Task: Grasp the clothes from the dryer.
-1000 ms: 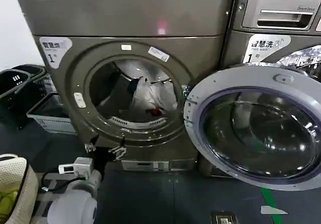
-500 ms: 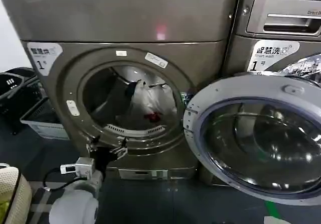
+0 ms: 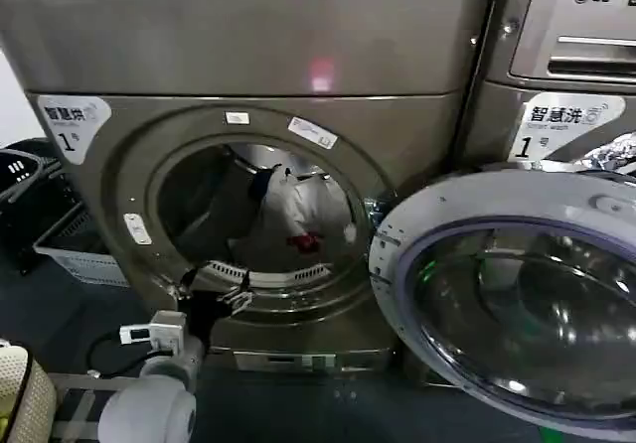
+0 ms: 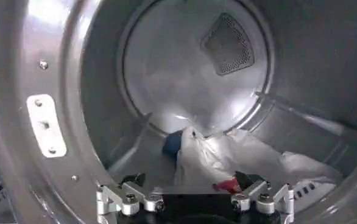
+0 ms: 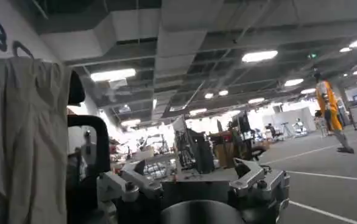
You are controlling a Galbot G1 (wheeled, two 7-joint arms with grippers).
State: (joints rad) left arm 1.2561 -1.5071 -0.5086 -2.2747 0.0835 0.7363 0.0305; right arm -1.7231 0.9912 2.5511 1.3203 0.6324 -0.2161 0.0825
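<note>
My left gripper (image 3: 212,289), fingers apart, sits at the porthole lip of the dryer (image 3: 248,56) stickered "1"; clothes (image 3: 298,215) inside; LG machine (image 3: 571,46) alongside.

The head camera looks down at the dryer (image 3: 248,145) front; the left wrist camera peers closely into its drum, sharing the clothes (image 4: 227,161); the right wrist camera faces the room.

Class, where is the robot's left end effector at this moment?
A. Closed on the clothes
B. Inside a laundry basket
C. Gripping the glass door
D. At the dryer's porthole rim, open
D: the left end effector sits open at the dryer rim, short of the clothes.
</note>
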